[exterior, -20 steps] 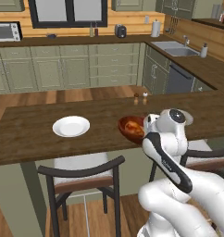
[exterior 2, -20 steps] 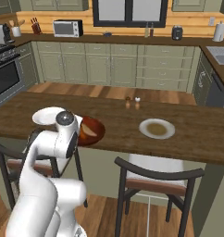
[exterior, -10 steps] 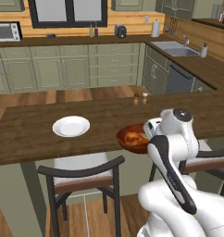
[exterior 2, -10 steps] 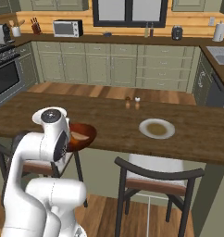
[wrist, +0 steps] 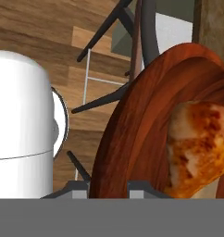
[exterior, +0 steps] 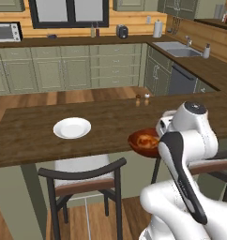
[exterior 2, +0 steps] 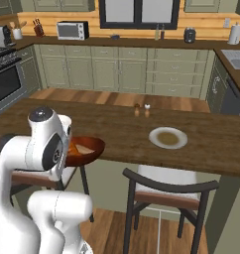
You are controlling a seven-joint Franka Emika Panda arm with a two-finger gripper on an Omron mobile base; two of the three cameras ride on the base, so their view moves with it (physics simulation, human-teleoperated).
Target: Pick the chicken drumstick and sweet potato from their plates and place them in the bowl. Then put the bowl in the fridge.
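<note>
Reddish-brown wood fills the hand view: the bowl [wrist: 146,120] has its rim clamped between the two dark fingertips [wrist: 141,187] of the gripper [wrist: 109,189], which is closed on that rim. Inside the bowl, right beside the pinched rim, lies a glossy orange-brown piece of roast food [wrist: 199,148]; whether it is the drumstick or the sweet potato I cannot tell. Beyond the bowl in this view are a dark chair frame [wrist: 111,28] and wooden floor [wrist: 40,32].

From the left base view, the bowl [exterior: 144,142] hangs at the near edge of the brown counter [exterior: 106,117], partly hidden by the white arm [exterior: 190,140], with the orange food [exterior: 146,140] showing in it. On the counter, well to the left of the bowl, sits a white plate [exterior: 72,127]. Farther back on the counter from the bowl stand two small shakers [exterior: 142,98].

From the right base view, the bowl [exterior 2: 85,148] juts out past the arm [exterior 2: 45,144] at the counter's [exterior 2: 117,129] near edge. Well to its right on the counter is a plate [exterior 2: 167,137] with a brownish centre, and a chair [exterior 2: 166,196] stands below that plate
</note>
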